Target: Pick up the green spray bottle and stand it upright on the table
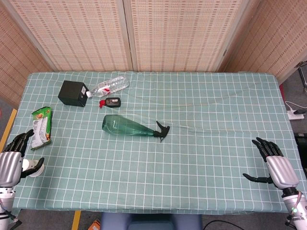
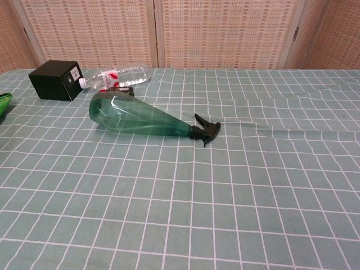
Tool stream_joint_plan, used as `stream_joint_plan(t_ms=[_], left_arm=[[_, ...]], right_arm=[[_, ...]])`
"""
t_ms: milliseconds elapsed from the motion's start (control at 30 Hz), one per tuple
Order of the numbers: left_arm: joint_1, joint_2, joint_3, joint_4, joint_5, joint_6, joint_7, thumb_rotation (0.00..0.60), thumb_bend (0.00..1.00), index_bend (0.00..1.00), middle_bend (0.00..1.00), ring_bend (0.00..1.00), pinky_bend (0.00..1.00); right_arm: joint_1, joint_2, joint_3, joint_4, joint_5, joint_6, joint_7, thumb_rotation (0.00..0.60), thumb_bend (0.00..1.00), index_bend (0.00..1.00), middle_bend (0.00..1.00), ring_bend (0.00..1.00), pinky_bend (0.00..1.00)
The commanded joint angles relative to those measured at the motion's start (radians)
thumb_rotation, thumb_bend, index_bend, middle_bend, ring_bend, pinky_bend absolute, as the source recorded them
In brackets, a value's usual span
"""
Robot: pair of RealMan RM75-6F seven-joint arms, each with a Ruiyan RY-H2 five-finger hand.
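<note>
The green spray bottle lies on its side near the middle of the checked tablecloth, its black nozzle pointing right. The chest view shows the same bottle with its wide base to the left. My left hand hovers above the table's front left edge with fingers spread and nothing in it. At the front right edge my right hand also holds nothing, fingers apart. Both hands are far from the bottle. Neither hand shows in the chest view.
A black box, a clear water bottle lying down and a small black and red item sit behind the spray bottle at the back left. A green snack packet lies near my left hand.
</note>
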Motion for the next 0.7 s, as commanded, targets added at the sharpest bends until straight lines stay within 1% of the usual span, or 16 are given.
stream_joint_plan(t_ms=[33, 700], left_arm=[[0.000, 0.000, 0.000, 0.000, 0.002, 0.001, 0.003, 0.600, 0.26, 0.05, 0.15, 0.12, 0.28], [-0.006, -0.003, 0.001, 0.003, 0.003, -0.013, 0.001, 0.600, 0.26, 0.05, 0.15, 0.12, 0.28]], right_arm=[[0.000, 0.000, 0.000, 0.001, 0.000, 0.000, 0.002, 0.600, 0.00, 0.00, 0.00, 0.00, 0.00], [-0.002, -0.003, 0.001, 0.003, -0.004, 0.008, 0.005, 0.600, 0.00, 0.00, 0.00, 0.00, 0.00]])
